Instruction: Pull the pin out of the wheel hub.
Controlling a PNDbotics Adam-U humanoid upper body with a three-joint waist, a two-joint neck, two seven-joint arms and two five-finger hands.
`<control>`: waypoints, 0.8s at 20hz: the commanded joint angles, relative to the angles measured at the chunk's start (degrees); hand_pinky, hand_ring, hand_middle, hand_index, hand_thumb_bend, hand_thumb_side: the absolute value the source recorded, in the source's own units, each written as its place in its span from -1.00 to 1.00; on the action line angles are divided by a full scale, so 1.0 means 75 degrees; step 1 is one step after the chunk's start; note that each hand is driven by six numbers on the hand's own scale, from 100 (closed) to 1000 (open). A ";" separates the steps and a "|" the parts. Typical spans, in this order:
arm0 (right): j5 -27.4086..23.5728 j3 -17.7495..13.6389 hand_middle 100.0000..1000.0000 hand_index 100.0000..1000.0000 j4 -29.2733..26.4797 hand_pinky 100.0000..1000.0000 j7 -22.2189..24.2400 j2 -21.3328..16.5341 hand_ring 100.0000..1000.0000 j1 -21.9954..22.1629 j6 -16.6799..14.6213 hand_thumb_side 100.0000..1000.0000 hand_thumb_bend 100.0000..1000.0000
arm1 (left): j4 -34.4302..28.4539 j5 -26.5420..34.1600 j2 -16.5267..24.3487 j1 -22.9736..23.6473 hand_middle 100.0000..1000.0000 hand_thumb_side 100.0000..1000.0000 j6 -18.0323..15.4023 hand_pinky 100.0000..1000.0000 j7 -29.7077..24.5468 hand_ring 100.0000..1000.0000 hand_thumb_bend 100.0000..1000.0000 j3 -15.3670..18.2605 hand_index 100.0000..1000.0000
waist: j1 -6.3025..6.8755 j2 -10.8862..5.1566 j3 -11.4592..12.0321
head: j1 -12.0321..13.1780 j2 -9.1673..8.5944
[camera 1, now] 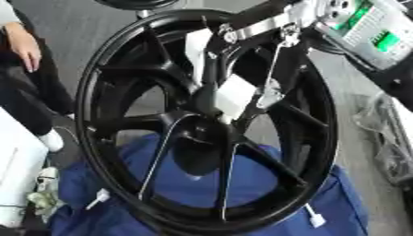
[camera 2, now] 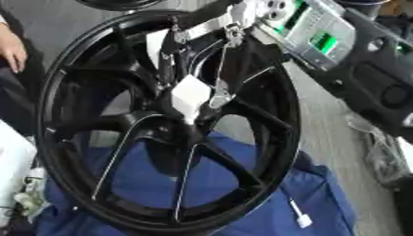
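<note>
- Wheel (camera 1: 145,92): glossy black finish, smooth spokes with bright machined metal edges.
- Right hand (camera 1: 242,87): black plastic-looking links, silvery metal joints, matt white pad.
- Cloth (camera 2: 322,198) beneath: blue fabric, matt, creased.
- Floor (camera 1: 64,23): grey, matt.

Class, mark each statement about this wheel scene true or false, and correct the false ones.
1. The wheel is black with spokes. True.
2. The right hand reaches in over the wheel's hub. True.
3. The wheel rests on a red cloth. False: the cloth beneath it is blue.
4. The robot's left hand grips the wheel's rim. False: no left hand shows in either view.
5. A green-lit panel shows on the robot's arm at the upper right. True.
6. The wheel lies flat on the floor. False: it stands tilted, leaning up from the cloth.
</note>
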 commanded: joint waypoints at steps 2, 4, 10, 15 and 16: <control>-0.0090 -0.0168 0.16 0.31 -0.0010 0.54 -0.0070 -0.0082 0.25 -0.0115 0.0021 -1.00 -0.23 | -0.0046 0.0042 0.0080 -0.0021 0.34 0.74 -0.0003 0.32 -0.0017 0.54 -0.72 0.0039 0.36 | 0.0069 -0.0114 -0.0009 | -0.0005 0.0024; -0.0124 -0.0189 0.07 0.23 -0.0017 0.53 -0.0119 -0.0087 0.22 -0.0110 0.0037 -1.00 -0.32 | -0.0042 0.0043 0.0076 -0.0012 0.34 0.74 -0.0006 0.32 -0.0016 0.54 -0.72 0.0040 0.37 | 0.0066 -0.0115 -0.0010 | -0.0003 0.0028; -0.0271 -0.0216 -0.10 0.06 -0.0026 0.51 -0.0184 -0.0112 0.15 -0.0095 0.0110 -1.00 -0.48 | -0.0044 0.0040 0.0085 -0.0014 0.34 0.74 -0.0016 0.32 -0.0012 0.54 -0.73 0.0048 0.36 | 0.0066 -0.0124 -0.0014 | -0.0007 0.0031; -0.0409 -0.0243 -0.18 -0.04 0.0030 0.49 -0.0220 -0.0119 0.11 -0.0060 0.0175 -1.00 -0.54 | -0.0031 0.0051 0.0078 0.0010 0.35 0.75 -0.0009 0.32 -0.0020 0.54 -0.73 0.0040 0.36 | 0.0063 -0.0113 -0.0008 | -0.0008 0.0036; -0.0433 -0.0266 -0.18 -0.04 0.0022 0.49 -0.0258 -0.0132 0.11 -0.0053 0.0186 -1.00 -0.54 | -0.0032 0.0051 0.0078 0.0011 0.35 0.75 -0.0011 0.32 -0.0020 0.54 -0.73 0.0042 0.36 | 0.0062 -0.0114 -0.0008 | -0.0013 0.0037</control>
